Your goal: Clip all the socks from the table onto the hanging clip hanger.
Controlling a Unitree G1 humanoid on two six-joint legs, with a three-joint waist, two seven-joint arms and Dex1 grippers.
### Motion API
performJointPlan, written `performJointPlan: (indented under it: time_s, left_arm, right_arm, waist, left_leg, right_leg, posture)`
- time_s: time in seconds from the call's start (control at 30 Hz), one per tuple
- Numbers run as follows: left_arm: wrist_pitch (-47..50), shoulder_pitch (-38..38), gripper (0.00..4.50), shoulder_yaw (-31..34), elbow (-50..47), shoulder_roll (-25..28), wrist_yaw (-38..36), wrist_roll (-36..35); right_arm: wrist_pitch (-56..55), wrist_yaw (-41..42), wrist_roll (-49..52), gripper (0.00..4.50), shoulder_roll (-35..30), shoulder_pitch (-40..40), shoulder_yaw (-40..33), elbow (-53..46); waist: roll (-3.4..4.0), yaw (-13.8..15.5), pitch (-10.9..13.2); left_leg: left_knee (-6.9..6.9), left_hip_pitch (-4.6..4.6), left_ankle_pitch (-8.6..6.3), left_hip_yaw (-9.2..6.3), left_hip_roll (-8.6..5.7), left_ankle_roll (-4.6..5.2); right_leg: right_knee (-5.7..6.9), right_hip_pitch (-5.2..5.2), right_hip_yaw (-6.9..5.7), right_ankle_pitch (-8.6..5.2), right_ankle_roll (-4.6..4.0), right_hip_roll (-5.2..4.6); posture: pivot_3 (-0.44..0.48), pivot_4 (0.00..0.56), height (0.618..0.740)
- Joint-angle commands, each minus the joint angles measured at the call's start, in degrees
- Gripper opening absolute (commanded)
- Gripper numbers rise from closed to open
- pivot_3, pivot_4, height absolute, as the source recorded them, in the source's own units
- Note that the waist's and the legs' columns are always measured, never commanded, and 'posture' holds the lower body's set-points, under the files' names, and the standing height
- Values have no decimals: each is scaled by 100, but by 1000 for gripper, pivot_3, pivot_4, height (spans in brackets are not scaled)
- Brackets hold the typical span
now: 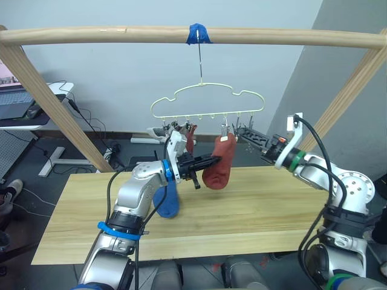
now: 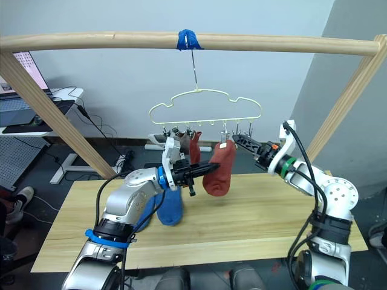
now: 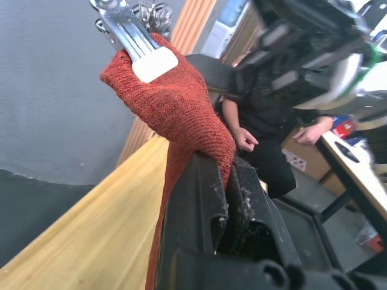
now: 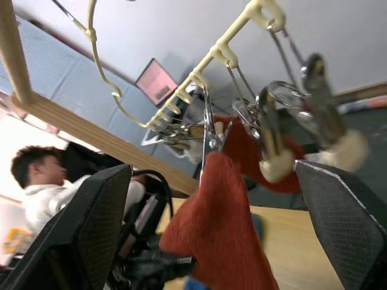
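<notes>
The pale yellow-green clip hanger (image 1: 205, 98) hangs by its hook from the rail. A brick red sock (image 1: 219, 163) hangs from one of its metal clips (image 3: 130, 33), and my left gripper (image 1: 215, 159) is shut on that sock's side, a little below the clip. A second red sock (image 1: 191, 138) hangs from a clip just to its left. My right gripper (image 1: 239, 128) is open beside the clips at the hanger's right end, holding nothing. On the table (image 1: 272, 205) a blue sock (image 1: 169, 202) lies partly behind my left forearm.
The thick wooden rail (image 1: 121, 34) crosses overhead on slanted posts (image 1: 48, 103) at both sides. A white desk with a laptop (image 1: 15, 104) stands at the far left. A seated person (image 4: 36, 181) appears in the wrist views, beyond the table.
</notes>
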Motion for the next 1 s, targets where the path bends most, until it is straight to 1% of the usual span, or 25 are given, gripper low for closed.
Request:
performJointPlan:
  time_s: [0.03,0.07,0.13,0.2,0.23,0.27,0.3,0.33,0.4,0.47,0.5,0.53,0.57,0.6,0.7,0.77,0.83,0.93,0.97,1.0]
  left_arm:
    - [-210,-162,261,-37,183,-73,12,121]
    - [-236,-187,530,-49,296,-86,32,170]
    - [-404,-227,1004,19,670,-64,39,265]
    - [-553,-182,1555,153,900,39,55,315]
    - [-485,-101,1851,216,798,122,22,254]
    - [-371,31,1902,273,587,266,-47,185]
    - [-291,120,2249,304,430,363,-105,134]
    - [-220,200,2327,339,293,462,-155,92]
    - [-85,329,2819,418,33,659,-232,-4]
    - [103,441,3416,479,-294,863,-294,-115]
    - [179,487,3739,490,-428,931,-311,-154]
    - [255,534,4091,518,-575,1004,-324,-207]
    - [437,603,4331,587,-826,1118,-372,-369]
    - [572,651,4465,638,-1002,1194,-400,-489]
    - [912,776,4465,764,-1459,1386,-442,-808]
    - [1139,930,4465,867,-1877,1588,-526,-1050]
    - [1284,1020,4465,921,-2106,1698,-535,-1195]
    - [1333,1097,4500,972,-2260,1760,-438,-1262]
    - [1342,1115,4500,992,-2297,1772,-413,-1280]
    - [1352,1125,4500,1003,-2322,1775,-394,-1293]
  right_arm:
    - [-177,-24,236,4497,-152,173,-19,-562]
    - [-220,-40,238,4500,-189,252,2,-681]
    - [-402,-108,5,4500,-242,461,164,-1133]
    - [-582,-153,-107,4500,-178,662,366,-1493]
    - [-667,-159,-223,4500,-142,775,515,-1615]
    - [-772,-197,-364,4500,-62,863,648,-1705]
    - [-853,-231,-456,4500,-15,920,737,-1760]
    - [-943,-233,-616,4500,-6,967,850,-1816]
    - [-1302,-232,-1102,4500,46,1016,1094,-1897]
    - [-1659,-208,-1578,4500,148,1036,1379,-1934]
    - [-1787,-184,-1736,4500,182,1051,1474,-1950]
    - [-1928,-163,-1992,4500,175,1064,1613,-1939]
    - [-2176,-132,-2422,4500,131,1071,1850,-1873]
    - [-2355,-104,-2729,4500,98,1080,2017,-1820]
    - [-2855,-29,-3485,4500,59,1060,2407,-1632]
    - [-3319,-102,-4069,4500,179,964,2626,-1352]
    - [-3620,-95,-4424,4500,273,925,2732,-1176]
    - [-3979,-17,-4850,3935,387,883,2841,-943]
    - [-4067,11,-5012,3462,385,863,2901,-877]
    - [-4124,41,-5125,3218,382,854,2936,-835]
  waist:
    - [1,-21,-1]
    - [1,-37,-1]
    - [2,-71,-1]
    - [2,-136,-1]
    - [2,-140,-1]
    - [2,-185,-1]
    - [2,-219,-1]
    - [1,-266,-1]
    - [3,-321,0]
    - [3,-307,0]
    - [3,-299,1]
    - [3,-289,1]
    - [3,-281,1]
    - [2,-274,1]
    - [2,-263,2]
    - [1,-255,2]
    - [2,-245,3]
    - [2,-210,4]
    - [2,-203,4]
    - [2,-196,4]
  left_leg:
    - [0,1,0,1,0,0]
    - [0,1,0,0,1,0]
    - [0,1,0,0,0,0]
    - [0,2,0,0,0,0]
    - [0,2,0,0,1,0]
    - [0,2,0,0,1,0]
    - [0,1,0,2,1,0]
    - [1,1,0,5,1,0]
    - [-5,4,0,1,12,0]
    - [-3,4,0,0,12,0]
    - [-2,4,0,0,13,0]
    - [-1,4,0,0,12,0]
    - [0,4,0,1,11,0]
    - [1,4,0,1,11,-1]
    - [0,4,0,2,11,0]
    - [-1,4,0,0,11,0]
    - [-3,5,0,0,12,0]
    - [-2,5,0,1,11,-1]
    - [-2,5,0,1,11,-1]
    - [-2,5,0,2,11,-1]
  right_leg:
    - [0,0,1,0,0,0]
    - [1,0,1,0,0,1]
    - [2,0,1,0,1,1]
    - [1,0,2,-14,24,2]
    - [1,0,3,-14,25,2]
    - [1,0,2,-15,26,2]
    - [1,-1,5,-15,26,2]
    - [1,0,8,-15,26,2]
    - [2,-3,8,-15,26,10]
    - [8,-5,7,-16,27,11]
    - [8,-5,7,-16,27,11]
    - [9,-4,7,-16,28,11]
    - [8,-4,8,-16,28,10]
    - [8,-3,8,-16,28,9]
    - [5,-4,8,-16,28,8]
    - [5,-4,5,-17,28,8]
    - [4,-4,6,-17,28,8]
    - [5,-4,7,-17,28,8]
    - [5,-4,6,-16,28,8]
    - [5,-4,7,-16,28,8]
  posture:
    - [-85,84,740]
    - [-85,84,740]
    - [-117,93,740]
    - [-123,98,740]
    - [-123,98,740]
    - [-120,103,740]
    - [-118,107,740]
    - [-113,109,740]
    - [-109,110,740]
    - [-109,110,740]
    - [-88,114,740]
    - [-88,114,740]
    - [-74,116,740]
    - [-74,116,740]
    - [-60,118,740]
    - [-40,119,740]
    - [-40,119,740]
    - [-25,117,740]
    - [-25,117,740]
    - [-10,120,740]
